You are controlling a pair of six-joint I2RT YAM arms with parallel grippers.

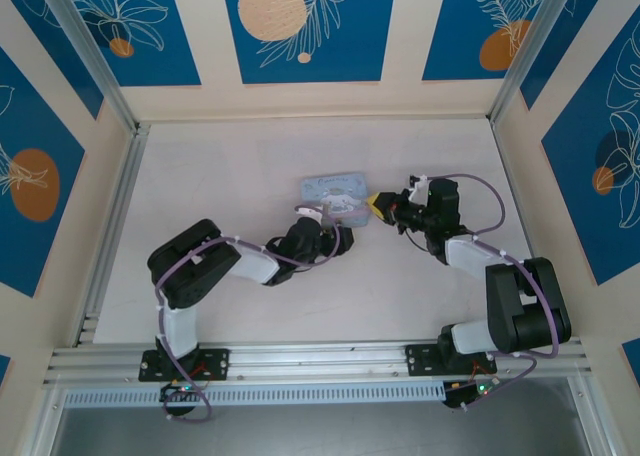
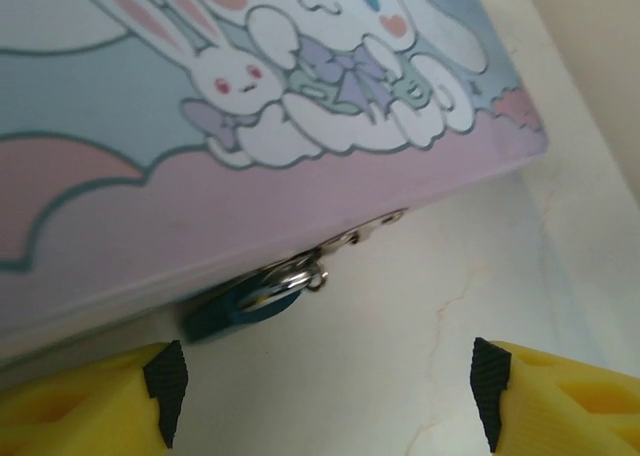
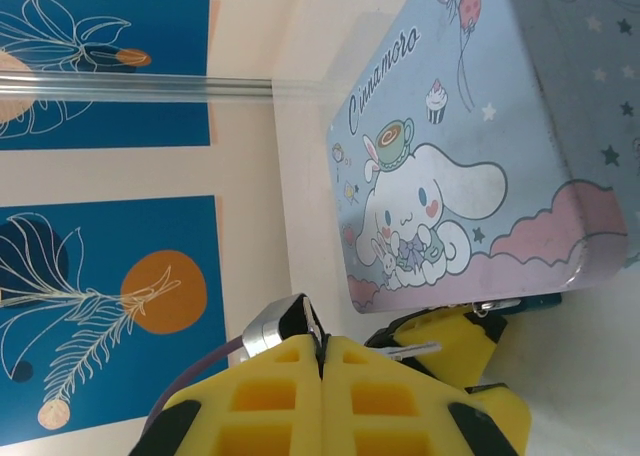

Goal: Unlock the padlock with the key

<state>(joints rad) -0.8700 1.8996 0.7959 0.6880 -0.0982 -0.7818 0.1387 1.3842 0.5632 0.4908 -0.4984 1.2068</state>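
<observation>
Two-arm approach to the lock, with the tin box [image 1: 333, 189] as the reference. The padlock [image 2: 235, 311], small, dark and bluish, hangs from the silver hasp [image 2: 345, 241] on the tin's near wall, its body lying on the table [image 2: 420, 306] just under the tin's edge. It is threaded through the hasp ring, so the unlocking is judged not yet begun. The left gripper [image 2: 328, 396] stands just in front of that wall with its jaws spread wide. The padlock lies between its yellow fingers, closer to one of them and touching neither, a stance suited to steadying the lock body for the key. The right gripper [image 3: 322, 361] sits off the tin's right end, pointing along the near wall toward the lock, its yellow fingers pressed together. A thin silver sliver [image 3: 410, 352] just beside them may be the key; whether anything is pinched between the pads cannot be told. Next move, as judged: the left jaws close on the padlock to present its keyhole
</observation>
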